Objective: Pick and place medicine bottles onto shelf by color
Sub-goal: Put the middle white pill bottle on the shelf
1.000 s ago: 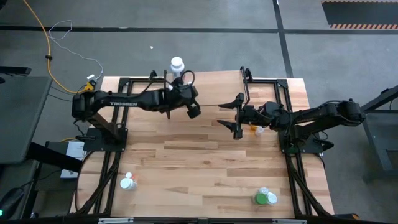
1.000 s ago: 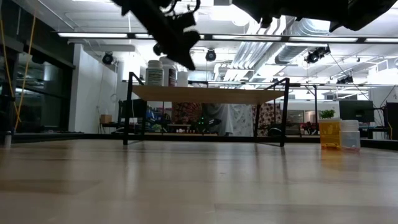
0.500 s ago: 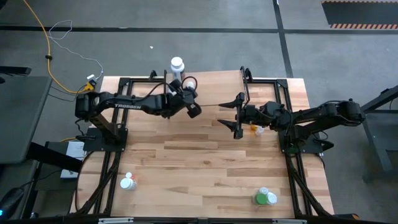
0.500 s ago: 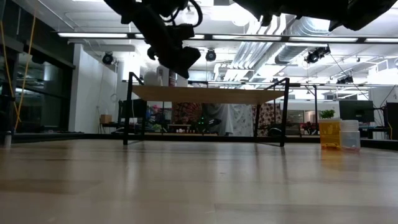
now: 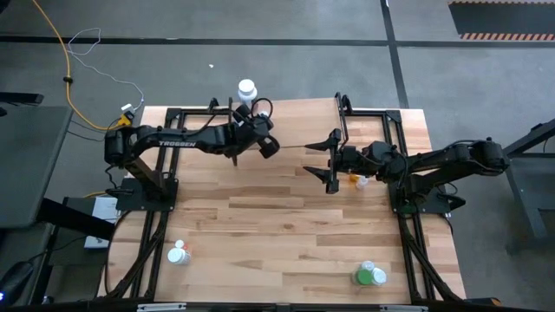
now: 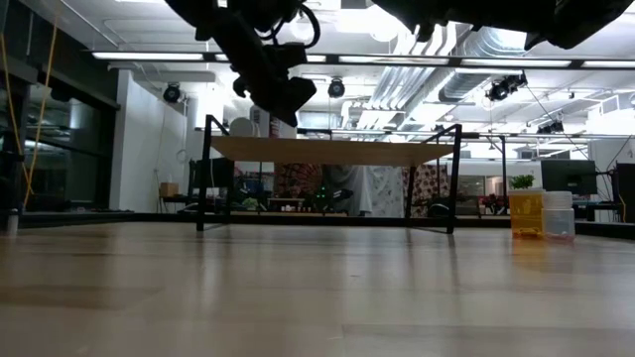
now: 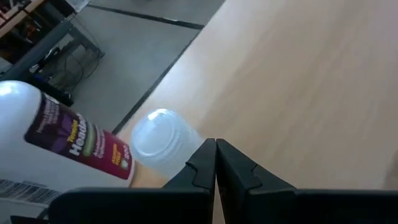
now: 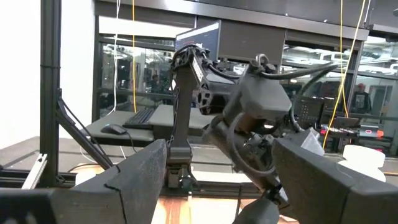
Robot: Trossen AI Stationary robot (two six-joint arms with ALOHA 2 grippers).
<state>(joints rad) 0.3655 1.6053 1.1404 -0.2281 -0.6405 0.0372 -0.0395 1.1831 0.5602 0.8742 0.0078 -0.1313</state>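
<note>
**A:** Left pincer (image 5: pixel 270 147)?

**B:** Pressed together, with nothing between the tips. Hangs above the left end of the shelf (image 5: pixel 295 117), which stands at the far edge of the table (image 5: pixel 286 225).

**A:** Any bottles up there?

**B:** Tall white bottle (image 5: pixel 247 89) with a purple label, at the shelf's far left corner. Just beside it in the left wrist view, a small capped bottle (image 7: pixel 160 135), close in front of the shut tips. Cannot tell whether touched.

**A:** Right pincer (image 5: pixel 329 162)?

**B:** Spread wide and empty. Held higher than the board at the right end of the shelf, pointing toward the left arm.

**A:** Rest of the bottles?

**B:** All down on the table.
- Orange bottle (image 5: pixel 352 179) and pale bottle (image 5: pixel 362 182) side by side under the right arm, just past the right end of the shelf.
- Green bottle (image 5: pixel 365 276) at the near right corner, with a white-capped bottle (image 5: pixel 379 276) right against it.
- Pair of white bottles (image 5: pixel 179 253) at the near left corner, well apart from both arms.

**A:** Anything on the shelf besides those two at the left corner?

**B:** Cannot tell. Hard to separate board from tabletop from above, and from table height only the board's edge shows.
</note>
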